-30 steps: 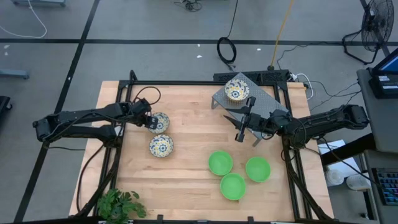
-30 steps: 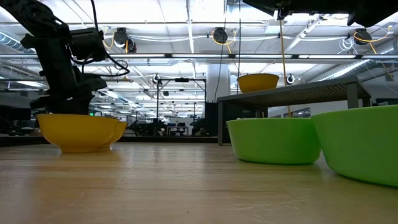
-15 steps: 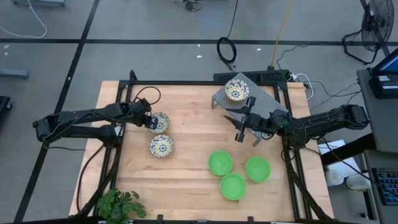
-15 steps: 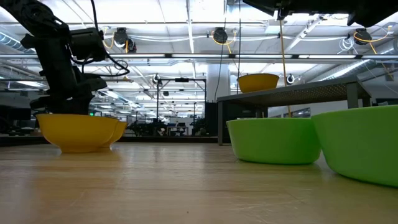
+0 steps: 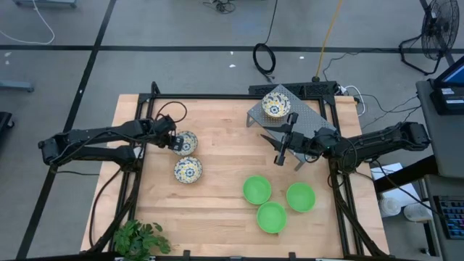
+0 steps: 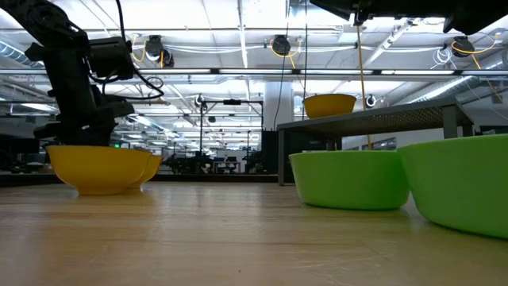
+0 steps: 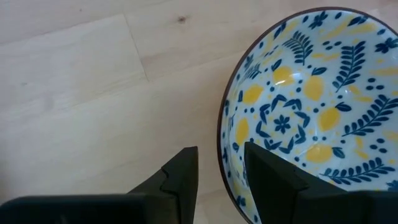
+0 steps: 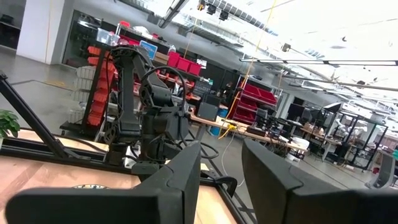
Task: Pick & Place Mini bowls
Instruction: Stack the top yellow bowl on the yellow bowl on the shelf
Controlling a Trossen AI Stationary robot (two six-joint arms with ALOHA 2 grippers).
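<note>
Straddling upright floral bowl's (image 7: pixel 311 106) rim: left tool (image 7: pixel 221 171).

Big industrial lab/workshop — red parts bins (image 8: pixel 186 64), ceiling trusses (image 6: pixel 238 71), robot rigs

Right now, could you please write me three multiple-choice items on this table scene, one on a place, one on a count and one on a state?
1. Where does one patterned bowl sit?
A. on the grey rack
B. inside a green bowl
C. on the floor

2. How many green bowls stand on the table?
A. one
B. three
C. five

3. How does the left tool stand at the patterned bowl near it?
A. far away from it
B. lifting it high above the table
C. with one finger inside the rim and one outside

Answers:
1 A, the high view shows it on the perforated rack.
2 B, three lie clustered on the wood.
3 C, the left wrist view shows the rim between the fingers.
</note>
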